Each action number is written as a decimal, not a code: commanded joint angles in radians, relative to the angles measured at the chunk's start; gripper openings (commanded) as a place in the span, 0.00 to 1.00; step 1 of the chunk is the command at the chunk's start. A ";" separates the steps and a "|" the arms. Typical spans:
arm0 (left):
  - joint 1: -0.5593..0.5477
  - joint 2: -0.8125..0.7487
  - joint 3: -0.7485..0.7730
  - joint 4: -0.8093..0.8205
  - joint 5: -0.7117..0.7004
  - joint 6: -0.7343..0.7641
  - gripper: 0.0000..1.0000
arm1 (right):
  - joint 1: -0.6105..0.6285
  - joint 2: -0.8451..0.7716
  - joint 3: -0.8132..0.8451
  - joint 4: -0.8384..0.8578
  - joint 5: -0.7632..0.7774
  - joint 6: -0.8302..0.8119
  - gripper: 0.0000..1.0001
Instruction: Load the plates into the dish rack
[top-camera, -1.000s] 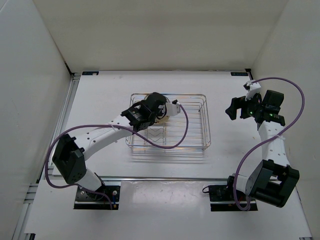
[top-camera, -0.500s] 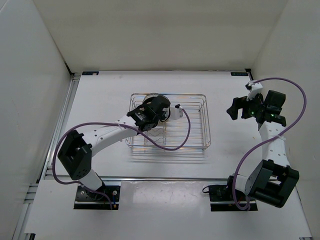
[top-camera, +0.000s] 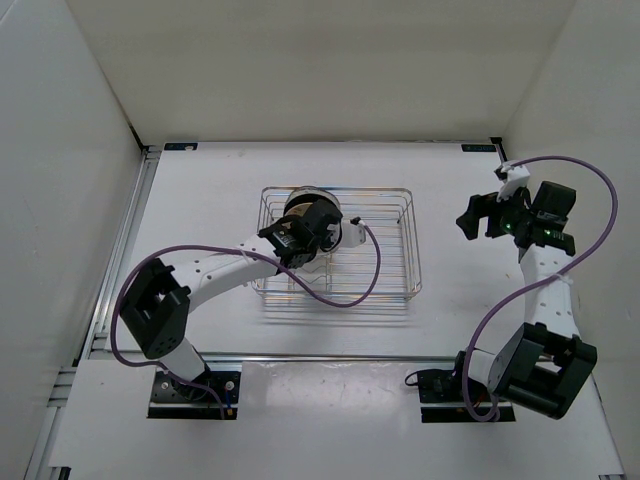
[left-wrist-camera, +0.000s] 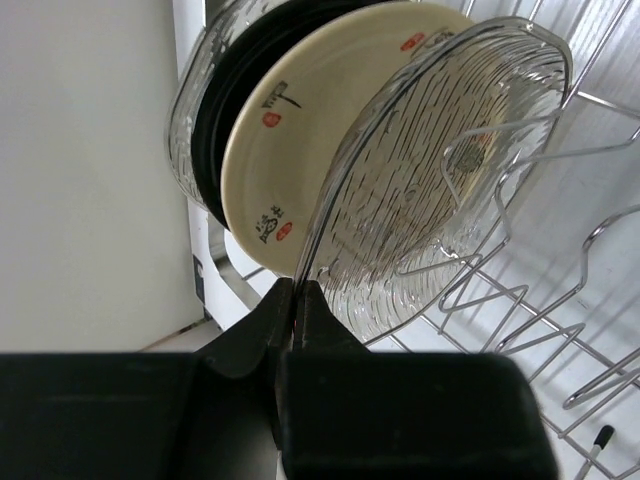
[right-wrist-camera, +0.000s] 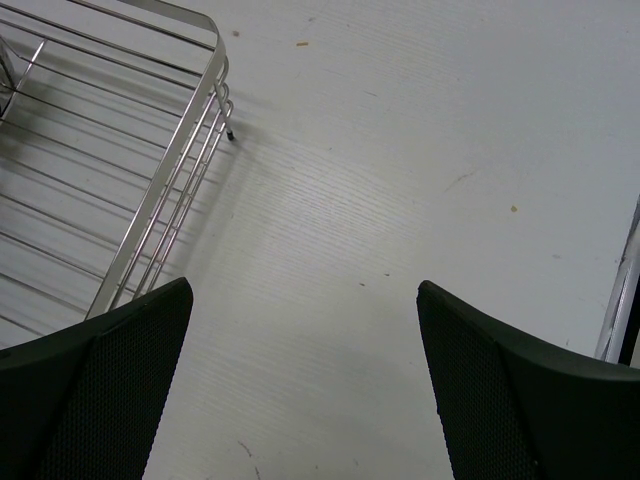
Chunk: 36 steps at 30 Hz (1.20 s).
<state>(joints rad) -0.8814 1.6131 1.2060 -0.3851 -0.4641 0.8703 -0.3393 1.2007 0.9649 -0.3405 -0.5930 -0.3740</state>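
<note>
1. The left arm (top-camera: 215, 270) reaches from its base at 7 o'clock in the overhead view up toward the middle of the table (top-camera: 200, 190). A purple cable (top-camera: 345, 290) loops off its wrist over the wires.
2. The left gripper (left-wrist-camera: 295, 300) is clamped on the clear glass plate (left-wrist-camera: 440, 170). Its two dark fingers are pressed together on the rim at about that plate's 7 o'clock in the wrist view.
3. The clear glass plate stands on edge and tilted. Its ribbed face is toward the camera, and it sits against the V-shaped wire dividers (left-wrist-camera: 520, 260).
4. Just behind it, toward 10 o'clock, stands the cream plate (left-wrist-camera: 285, 140), which carries small red and dark marks. The black plate (left-wrist-camera: 212, 150) is close behind that.
5. A further pale, glassy rim (left-wrist-camera: 185, 120) shows behind the black one; what it belongs to cannot be told.
6. Overhead, this upright stack sits in the dish rack (top-camera: 395, 255) at its 11 o'clock corner. The rack lies flat near the table's centre.
7. The right gripper (right-wrist-camera: 302, 300) hovers over bare table at 3 o'clock from the rack, well apart from it. Its fingers are spread wide with nothing between them.
8. In the right wrist view, one corner of the rack shows at 10 o'clock.
</note>
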 joint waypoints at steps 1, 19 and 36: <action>-0.018 -0.007 -0.020 -0.001 0.033 -0.034 0.10 | -0.006 -0.030 0.000 0.015 -0.028 -0.008 0.95; -0.018 -0.039 -0.020 -0.001 0.015 -0.044 0.58 | -0.024 -0.039 0.000 0.015 -0.037 -0.008 0.95; -0.007 -0.249 0.188 -0.011 -0.123 0.058 0.67 | -0.024 -0.039 0.000 -0.012 0.054 -0.028 0.95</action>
<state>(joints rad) -0.8936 1.4647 1.3106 -0.4110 -0.5236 0.8989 -0.3595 1.1843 0.9649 -0.3470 -0.5831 -0.3779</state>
